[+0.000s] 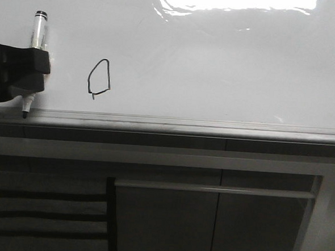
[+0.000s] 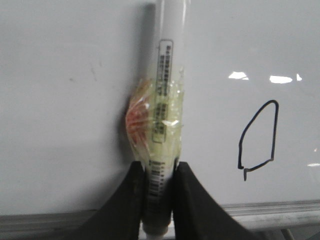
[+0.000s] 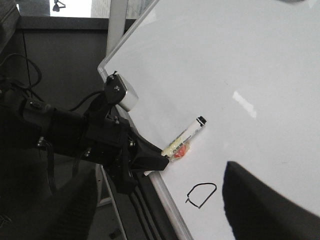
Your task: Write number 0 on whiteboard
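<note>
On the whiteboard (image 1: pixel 228 61), low and left of centre, sits the number 0 (image 1: pixel 100 77): a thin black closed loop, angular, flat along its bottom, with a tiny tail at the lower left corner. It lies just above the grey edge strip (image 1: pixel 184 125). Loop reads as closed in all three views; judgement: the writing stroke is complete and the step in hand is the retreat.

Left gripper (image 2: pixel 160 192): fingers (image 2: pixel 131 200) clamped on the marker pen (image 2: pixel 167 75), gripping the barrel just below a wad of yellowish tape (image 2: pixel 162 122) with a reddish patch at its side. In the front view the pen stands about upright beside the digit, well clear of it, nib (image 1: pixel 25 114) pointing down at the edge strip. Cannot tell whether the nib touches the strip or hangs just off it.

Right gripper (image 3: pixel 155 210): two dark fingers frame the bottom of its own wrist view, spread wide apart, nothing between them.

To finish well (judgement):
- pull the pen straight away from the board, no sideways travel toward the digit, to avoid a stray line;
- keep the clamp firm on the barrel; tape suggests slip is a concern;
- keep the right arm off the surface, wet ink may smear.
</note>
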`<control>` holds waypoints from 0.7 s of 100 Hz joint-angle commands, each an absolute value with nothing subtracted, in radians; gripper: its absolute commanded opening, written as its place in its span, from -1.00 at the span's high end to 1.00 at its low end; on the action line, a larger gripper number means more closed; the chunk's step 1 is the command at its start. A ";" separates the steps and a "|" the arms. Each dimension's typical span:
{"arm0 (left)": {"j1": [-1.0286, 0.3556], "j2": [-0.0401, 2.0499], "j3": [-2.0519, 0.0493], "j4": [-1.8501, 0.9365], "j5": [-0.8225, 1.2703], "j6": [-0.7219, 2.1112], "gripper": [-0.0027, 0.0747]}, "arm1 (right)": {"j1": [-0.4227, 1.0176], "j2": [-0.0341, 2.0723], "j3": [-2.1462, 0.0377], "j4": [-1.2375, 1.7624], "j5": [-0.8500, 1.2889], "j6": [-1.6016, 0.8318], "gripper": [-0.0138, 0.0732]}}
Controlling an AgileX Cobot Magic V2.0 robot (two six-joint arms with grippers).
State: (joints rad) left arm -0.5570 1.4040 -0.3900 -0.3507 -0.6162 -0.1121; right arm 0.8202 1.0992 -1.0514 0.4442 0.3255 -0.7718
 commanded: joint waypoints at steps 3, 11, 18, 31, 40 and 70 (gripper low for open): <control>-0.564 1.409 -0.417 -0.350 -0.718 -0.122 0.98 | 0.815 1.075 -1.076 0.458 0.263 -0.776 -0.36; -0.564 1.419 -0.417 -0.350 -0.727 -0.122 0.98 | 0.815 1.075 -1.076 0.458 0.263 -0.776 -0.36; -0.564 1.422 -0.417 -0.350 -0.725 -0.122 0.98 | 0.815 1.075 -1.076 0.458 0.263 -0.776 -0.36; -0.564 1.422 -0.417 -0.350 -0.739 -0.122 0.98 | 0.815 1.075 -1.076 0.458 0.263 -0.776 -0.36; -0.564 1.422 -0.417 -0.354 -0.752 -0.122 0.98 | 0.815 1.075 -1.076 0.458 0.263 -0.776 -0.36; -0.564 1.422 -0.417 -0.356 -0.752 -0.122 0.86 | 0.815 1.075 -1.076 0.458 0.263 -0.776 -0.36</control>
